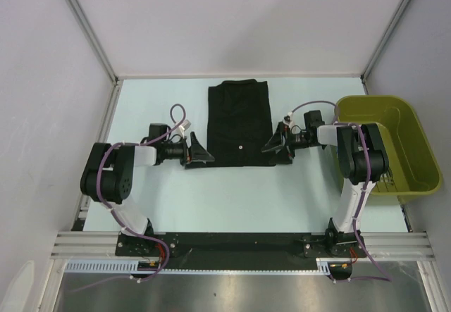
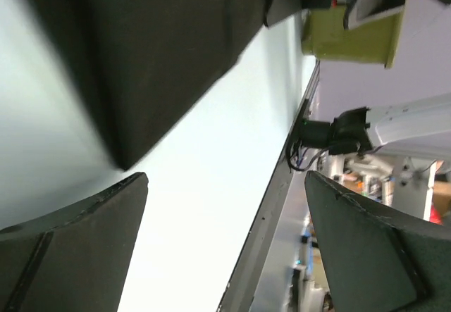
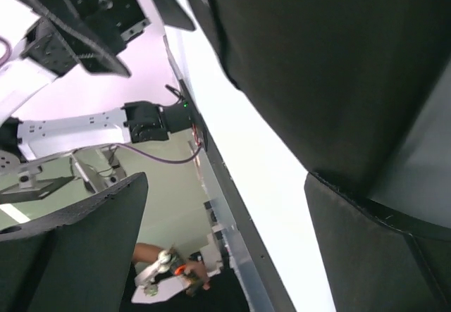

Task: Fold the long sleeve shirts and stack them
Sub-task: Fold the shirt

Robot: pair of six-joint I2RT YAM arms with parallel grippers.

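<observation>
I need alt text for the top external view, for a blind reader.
A folded black fabric shirt lies on the pale table between the open left gripper and the open right gripper; an olive-green plastic basket stands at the right edge.

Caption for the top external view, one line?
Folded black shirt lies between the open left gripper and open right gripper; olive basket at right.

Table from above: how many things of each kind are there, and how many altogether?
Black shirt: 1
Green basket: 1
Robot grippers: 2, the left gripper and the right gripper, both open
Total: 4
</observation>
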